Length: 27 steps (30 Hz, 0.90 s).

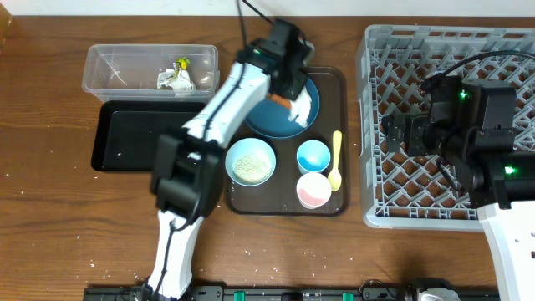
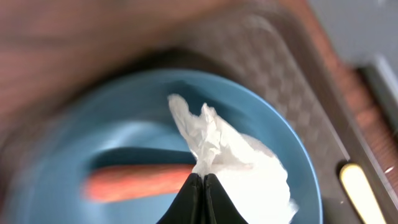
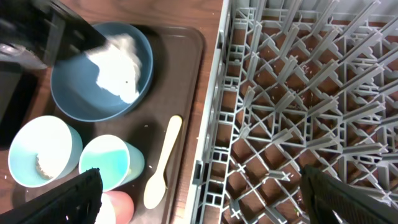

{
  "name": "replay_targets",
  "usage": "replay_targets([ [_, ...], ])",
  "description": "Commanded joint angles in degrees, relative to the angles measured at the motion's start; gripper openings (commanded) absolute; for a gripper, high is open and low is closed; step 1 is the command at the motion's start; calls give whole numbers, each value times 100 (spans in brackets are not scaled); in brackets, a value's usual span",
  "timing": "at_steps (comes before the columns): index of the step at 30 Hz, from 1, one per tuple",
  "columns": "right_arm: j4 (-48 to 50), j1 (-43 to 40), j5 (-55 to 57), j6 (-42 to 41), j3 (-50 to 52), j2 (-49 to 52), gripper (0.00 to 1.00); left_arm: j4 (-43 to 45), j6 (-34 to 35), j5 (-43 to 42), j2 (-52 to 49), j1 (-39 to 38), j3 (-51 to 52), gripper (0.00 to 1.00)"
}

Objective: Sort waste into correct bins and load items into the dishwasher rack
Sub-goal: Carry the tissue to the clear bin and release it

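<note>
L gripper (image 2: pixel 203 186) fully closed, tips pressed together, pinching edge of white paper scrap (image 2: pixel 239 165). Paper puckers up right where tips meet it. Scrap hangs above dark blue plate (image 2: pixel 124 118), over its right half. Orange-brown food piece (image 2: pixel 140 180) on plate, below the tips and lifted paper, not gripped.

Plate fills most of far half of brown serving tray (image 1: pixel 333 84). Tray's near half: white bowl (image 1: pixel 250 161) by left edge w/ pale grains inside. Light blue cup (image 1: pixel 313 155) approx ctr, pink cup (image 1: pixel 313 191) just beside it toward near edge; touching or not, can't tell. Yellow spoon (image 1: pixel 336 160) lies along tray's right edge, scoop end toward near edge.

Tabletop: clear tub (image 1: pixel 104 63) at far left, holding another crumpled paper w/ yellow-green bits (image 1: pixel 177 77). Black tray (image 1: pixel 134 138) just beside tub's near side. Serving tray mid-table. Dishwasher rack (image 1: pixel 368 192) at right edge. A few white grains (image 1: pixel 244 249) loose on tabletop btwn serving tray and near edge.

R gripper (image 3: pixel 200 180) spread wide, nothing btwn fingers, hangs above rack's left part.
</note>
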<state>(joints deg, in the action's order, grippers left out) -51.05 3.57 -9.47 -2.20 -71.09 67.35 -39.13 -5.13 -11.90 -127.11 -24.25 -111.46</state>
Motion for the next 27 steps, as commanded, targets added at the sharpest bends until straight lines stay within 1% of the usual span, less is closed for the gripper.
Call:
replay_targets([
  [1, 59, -17, -63, -52, -105, 17, 99, 0, 396, 258, 568, 413, 11, 6],
  [4, 101, -17, -63, -52, -105, 17, 99, 50, 420, 380, 800, 772, 11, 6],
  [8, 114, -17, -61, -52, -105, 17, 99, 195, 614, 1370, 872, 1285, 11, 6],
  [11, 111, -17, -63, -52, -105, 20, 99, 267, 614, 1880, 802, 1668, 13, 6],
  [16, 111, -17, -63, -52, -105, 17, 99, 345, 616, 1921, 643, 2251, 13, 6],
  [21, 111, -17, -66, -55, -105, 17, 99, 229, 675, 1897, 442, 2581, 26, 7],
  [23, 111, -17, -66, -55, -105, 17, 99, 63, 673, 1862, 389, 2612, 26, 12],
  [26, 116, -17, -66, -55, -105, 17, 99, -162, 673, 1838, 389, 2588, 26, 17],
  [27, 129, -17, -66, -55, -105, 17, 99, -236, 673, 1838, 404, 2549, 24, 23],
])
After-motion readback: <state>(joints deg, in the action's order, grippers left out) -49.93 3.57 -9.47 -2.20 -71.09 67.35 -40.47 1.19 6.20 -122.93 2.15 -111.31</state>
